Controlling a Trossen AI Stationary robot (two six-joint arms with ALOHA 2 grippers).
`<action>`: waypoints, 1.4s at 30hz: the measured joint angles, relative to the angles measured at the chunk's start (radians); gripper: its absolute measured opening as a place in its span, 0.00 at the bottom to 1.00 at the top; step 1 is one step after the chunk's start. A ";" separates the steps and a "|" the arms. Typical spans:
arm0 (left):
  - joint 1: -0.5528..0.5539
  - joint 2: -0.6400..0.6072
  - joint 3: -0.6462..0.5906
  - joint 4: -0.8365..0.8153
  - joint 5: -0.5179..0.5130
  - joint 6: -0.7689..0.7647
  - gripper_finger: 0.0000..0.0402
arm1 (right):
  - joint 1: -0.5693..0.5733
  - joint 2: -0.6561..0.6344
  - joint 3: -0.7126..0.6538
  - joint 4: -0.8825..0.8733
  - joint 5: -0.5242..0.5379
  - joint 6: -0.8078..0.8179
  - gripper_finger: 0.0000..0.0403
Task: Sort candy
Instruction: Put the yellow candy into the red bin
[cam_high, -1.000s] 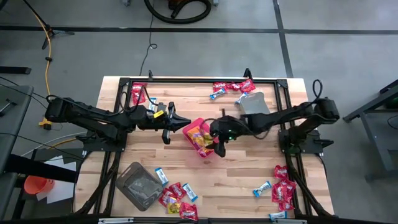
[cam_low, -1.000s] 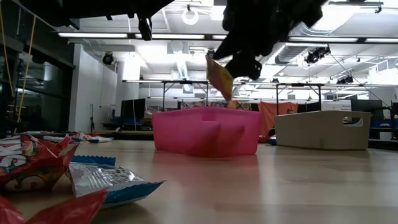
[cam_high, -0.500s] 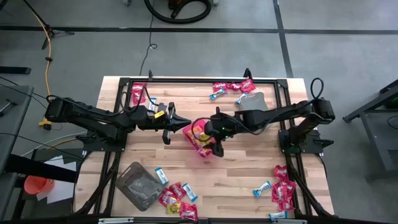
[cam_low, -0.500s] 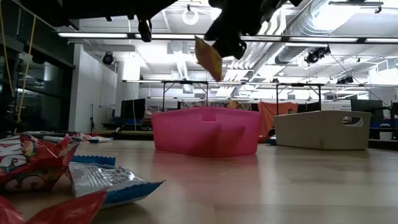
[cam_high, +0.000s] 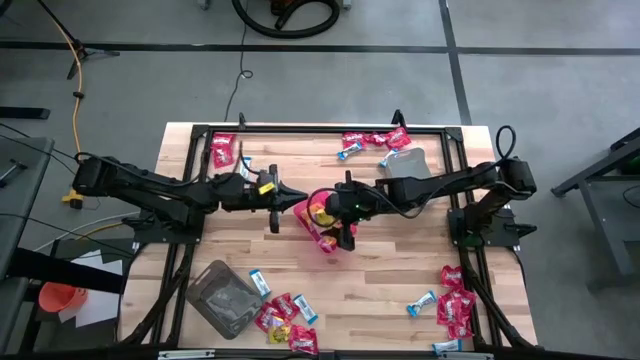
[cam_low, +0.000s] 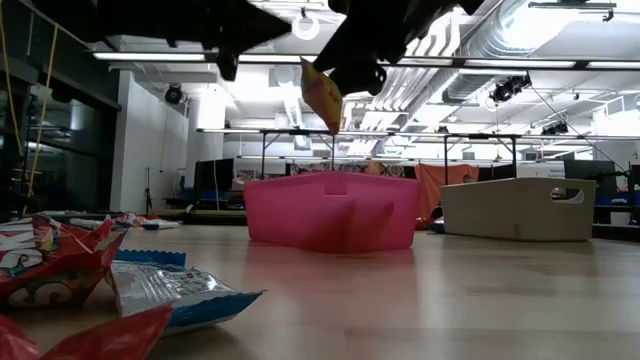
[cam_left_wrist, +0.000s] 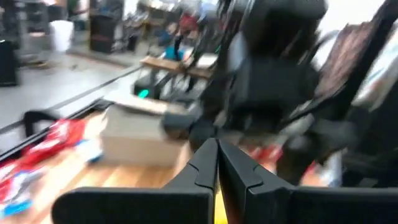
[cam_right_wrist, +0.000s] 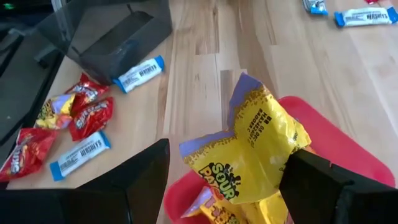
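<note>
2 arms meet at mid-table over the red bin (cam_high: 318, 224). Right gripper (cam_high: 337, 212) is clamped on a yellow packet (cam_right_wrist: 258, 149), held above the bin. The high view only gives a yellow patch over the bin's middle. The low view shows the packet (cam_low: 322, 92) hanging clear above the pink-red bin wall (cam_low: 330, 210), not touching it. The right wrist view adds that the wrapper is crumpled between the 2 dark fingers (cam_right_wrist: 140, 180), with the red bin rim (cam_right_wrist: 336, 149) directly under it. It also shows loose red, yellow and blue-and-white packets (cam_right_wrist: 81, 112) on the wood beside a dark clear tub (cam_right_wrist: 106, 31). Left gripper (cam_high: 287, 202) sits just beside the bin's left side. The left wrist view shows its fingers (cam_left_wrist: 208, 165) pressed together with nothing between them. Rest of the candy, per the high view: clusters at the table's top-left (cam_high: 222, 150), top-centre (cam_high: 372, 140), bottom-centre (cam_high: 283, 318) and bottom-right (cam_high: 452, 300). Grey tub (cam_high: 406, 166) is behind the right arm. The low view alone shows packets (cam_low: 90, 270) up close in the foreground.
</note>
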 joint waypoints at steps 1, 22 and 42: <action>-0.006 0.005 0.010 -0.028 -0.006 0.010 0.00 | 0.000 0.000 0.000 -0.001 0.000 0.000 0.67; -0.021 0.265 0.156 -0.137 0.053 0.015 0.00 | -0.006 -0.004 0.000 -0.016 -0.005 0.000 0.67; -0.042 -0.192 0.155 -0.467 0.052 0.022 0.00 | -0.046 -0.191 0.072 -0.431 0.004 -0.028 0.67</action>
